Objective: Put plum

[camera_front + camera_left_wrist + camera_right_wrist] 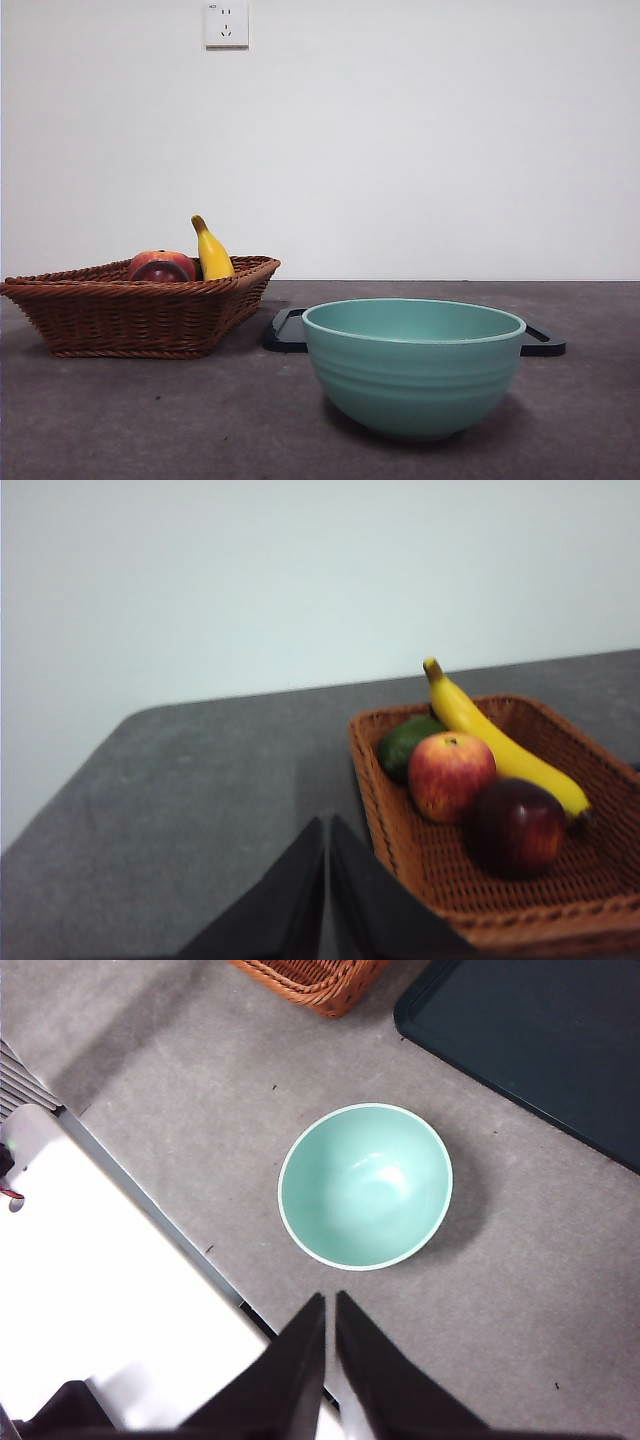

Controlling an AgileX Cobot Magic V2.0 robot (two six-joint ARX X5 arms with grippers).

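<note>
Resting in the basket, plum untouched

The plum lies in the wicker basket beside a red-orange fruit, a banana and a green fruit. The left gripper hangs just outside the basket, jaws closed, holding nothing. The right gripper, likewise closed and empty-handed, hovers high above the teal bowl on the surface, near a dark tray.

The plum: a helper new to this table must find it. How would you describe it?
Look in the brown wicker basket. Beside the yellow banana and the red-orange fruit lies the plum, round, glossy, the darkest maroon-purple fruit there.
</note>
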